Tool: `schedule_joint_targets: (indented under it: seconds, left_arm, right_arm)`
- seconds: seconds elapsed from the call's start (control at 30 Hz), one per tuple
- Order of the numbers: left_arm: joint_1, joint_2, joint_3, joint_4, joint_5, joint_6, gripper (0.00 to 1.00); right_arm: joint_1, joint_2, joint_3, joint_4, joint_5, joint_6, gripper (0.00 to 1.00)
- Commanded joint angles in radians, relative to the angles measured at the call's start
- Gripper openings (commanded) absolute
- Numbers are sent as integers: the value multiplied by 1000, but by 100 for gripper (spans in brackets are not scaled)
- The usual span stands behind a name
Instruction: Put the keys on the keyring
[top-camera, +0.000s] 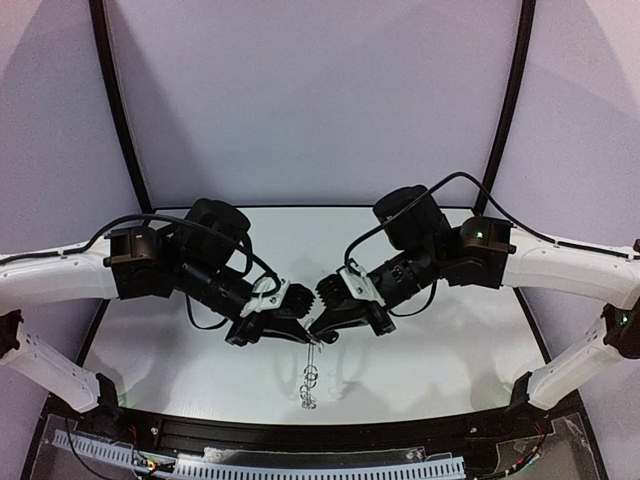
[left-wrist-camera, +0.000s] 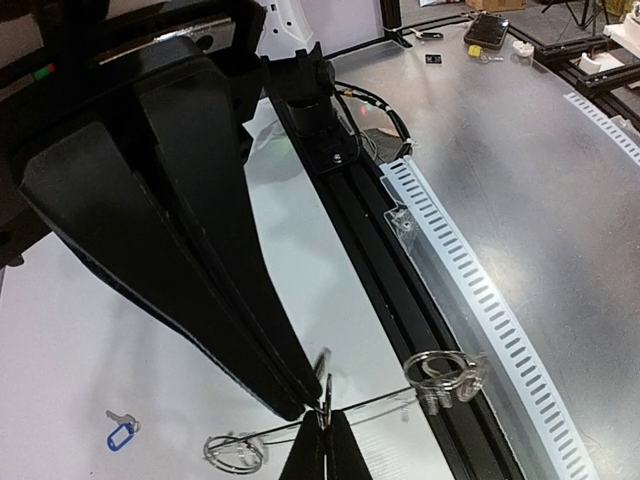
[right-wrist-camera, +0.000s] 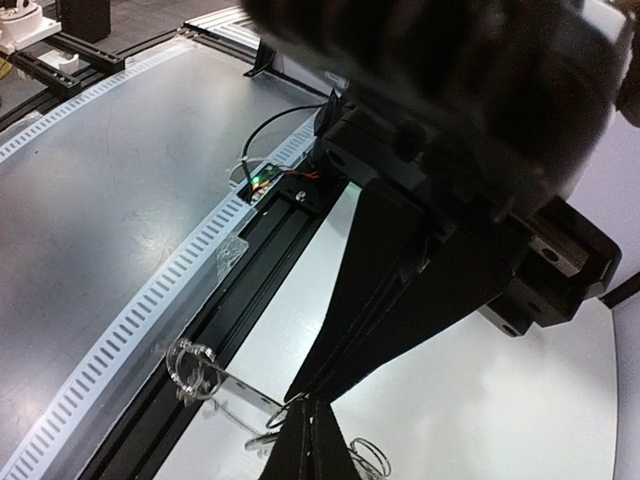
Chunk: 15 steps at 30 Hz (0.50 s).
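From above, the two arms lean in and meet nose to nose over the middle of the white table (top-camera: 180, 380). The left gripper (top-camera: 303, 334) and right gripper (top-camera: 322, 333) almost touch at the tips, and both are pinched tight on the top of the keyring (top-camera: 310, 382). Its silver wire loops dangle below them at lower centre. I can't tell whether the lowest loop reaches the table.

In the left wrist view, the right gripper (left-wrist-camera: 310, 400) runs down from the upper left, its black fingers drawn to a narrow point nipping a thin silver wire of the keyring (left-wrist-camera: 442, 376). Bunches of loops sit at lower right and at bottom left of centre. The left gripper (left-wrist-camera: 322, 445) pokes up from the bottom edge, closed on the same spot. The blue-tagged key (left-wrist-camera: 120, 436) lies on the table at lower left, well apart from the ring.

In the right wrist view, the left gripper (right-wrist-camera: 310, 396) narrows to bottom centre, clamped on the wire opposite the other's tips. There are loops at lower left and along the bottom edge.
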Motion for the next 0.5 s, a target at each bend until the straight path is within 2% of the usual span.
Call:
schedule_joint_targets:
  seconds: [0.0,0.13,0.2,0.3,0.43,0.47]
  left_arm:
    - [-34,-17,53,26,213,8,1]
    - [-34,-17,33,107,199,-58,2]
    - [-34,-30,3,185,171,-113,9]
    - [-34,-59,-68,296,119,-173,35]
    - [-34,-98,-113,394,34,-216,57]
    - [-34,-112,-125,407,15,-228,81]
  right_arm:
    - [-22,-4,-87,276,186,36,0]
    - [-21,-14,-86,286,150,75,0]
    - [-21,-28,-93,288,135,97,0]
    - [-20,-64,-126,312,124,123,0]
    - [-20,-97,-141,329,121,159,0]
    - [-21,-106,-146,333,136,165,0]
